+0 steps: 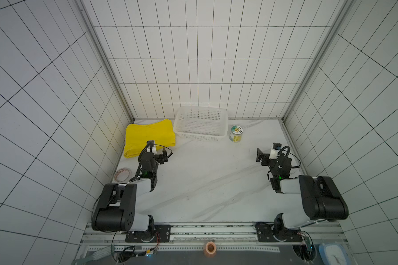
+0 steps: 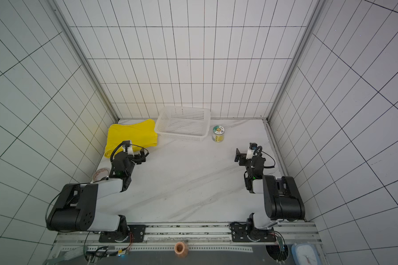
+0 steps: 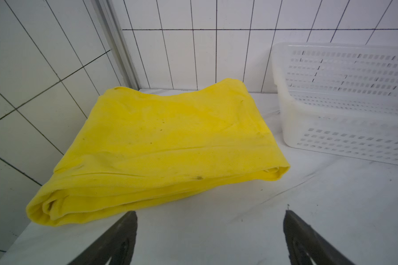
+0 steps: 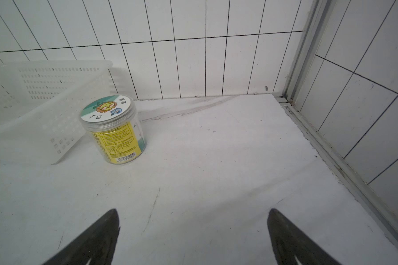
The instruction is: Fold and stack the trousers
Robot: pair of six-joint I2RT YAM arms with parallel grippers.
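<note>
The yellow trousers (image 1: pixel 147 137) (image 2: pixel 131 135) lie folded into a thick flat bundle in the back left corner of the white table, next to the side wall. In the left wrist view the trousers (image 3: pixel 161 137) show stacked folds along their near edge. My left gripper (image 1: pixel 154 152) (image 2: pixel 131 152) (image 3: pixel 210 213) is open just in front of that near edge, holding nothing, one fingertip (image 3: pixel 131 220) at the cloth's border. My right gripper (image 1: pixel 270 152) (image 2: pixel 248 152) (image 4: pixel 193 210) is open above bare table on the right, far from the trousers.
A white perforated basket (image 1: pixel 200 137) (image 2: pixel 182 136) (image 3: pixel 285 114) (image 4: pixel 32 128) stands empty at the back, right of the trousers. A lidded jar (image 1: pixel 236 133) (image 2: pixel 218 133) (image 4: pixel 113 128) stands beside it. A tape roll (image 1: pixel 122 174) (image 2: pixel 101 173) lies by the left wall. Tiled walls close three sides.
</note>
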